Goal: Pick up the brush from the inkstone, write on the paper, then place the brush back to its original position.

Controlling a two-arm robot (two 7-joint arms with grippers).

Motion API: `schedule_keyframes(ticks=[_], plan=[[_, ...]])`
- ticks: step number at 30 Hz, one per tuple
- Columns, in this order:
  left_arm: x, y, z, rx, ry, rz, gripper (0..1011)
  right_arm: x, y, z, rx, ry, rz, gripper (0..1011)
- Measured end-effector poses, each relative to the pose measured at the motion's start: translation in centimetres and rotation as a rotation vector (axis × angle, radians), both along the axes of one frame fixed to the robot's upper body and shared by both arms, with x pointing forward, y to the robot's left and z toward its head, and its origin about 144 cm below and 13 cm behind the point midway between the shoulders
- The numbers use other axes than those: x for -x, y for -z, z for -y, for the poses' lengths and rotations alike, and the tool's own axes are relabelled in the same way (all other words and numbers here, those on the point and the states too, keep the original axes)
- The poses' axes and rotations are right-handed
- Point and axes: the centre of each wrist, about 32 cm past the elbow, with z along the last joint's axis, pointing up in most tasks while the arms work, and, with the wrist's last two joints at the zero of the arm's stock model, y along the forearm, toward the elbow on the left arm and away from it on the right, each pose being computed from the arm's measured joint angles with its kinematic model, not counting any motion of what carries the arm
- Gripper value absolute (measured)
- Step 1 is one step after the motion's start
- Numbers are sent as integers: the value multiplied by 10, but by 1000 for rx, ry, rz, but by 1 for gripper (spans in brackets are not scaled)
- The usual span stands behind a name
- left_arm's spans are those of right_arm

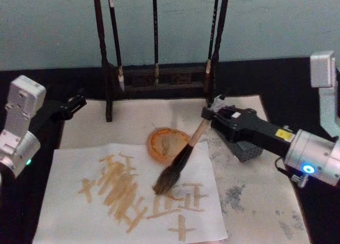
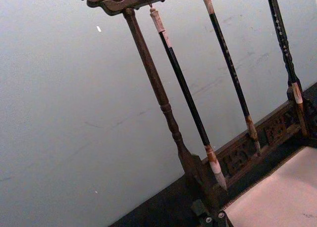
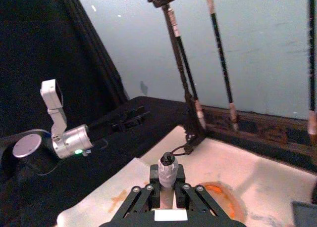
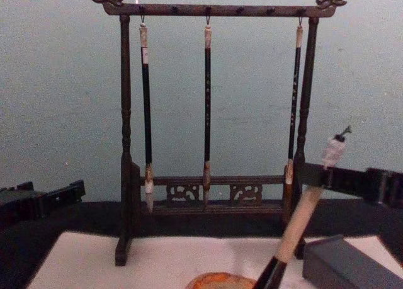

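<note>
My right gripper (image 1: 208, 114) is shut on the pale upper handle of the brush (image 1: 183, 156). The brush slants down to the left, and its bushy bristles meet the paper (image 1: 74, 212) beside tan strokes. The right wrist view looks down the whitish end cap of the brush (image 3: 168, 168) between the right gripper (image 3: 167, 190) fingers. In the chest view the brush (image 4: 306, 216) leans under the right gripper (image 4: 315, 174). The dark grey inkstone (image 1: 247, 150) sits under my right arm. My left gripper (image 1: 71, 106) stays parked at the far left.
A round orange-stained dish (image 1: 162, 140) lies right behind the bristles. The wooden brush stand (image 1: 109, 90) with three slim hanging brushes (image 4: 206, 106) rises at the back. A pale mat (image 1: 260, 201) lies under the paper. Black cloth surrounds it.
</note>
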Motion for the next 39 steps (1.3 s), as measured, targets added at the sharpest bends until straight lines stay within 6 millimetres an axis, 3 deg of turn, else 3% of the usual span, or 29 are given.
schedule_keyframes(ticks=[18,29,39], plan=[[0,0,0,0,0,0,1002,10,-15,19,-22,49,55,164],[0,0,0,0,0,0,1002,10,-25,-4,-63,-50,103,164],[0,0,0,0,0,0,1002,3,-13,-21,-42,-77,57,164]])
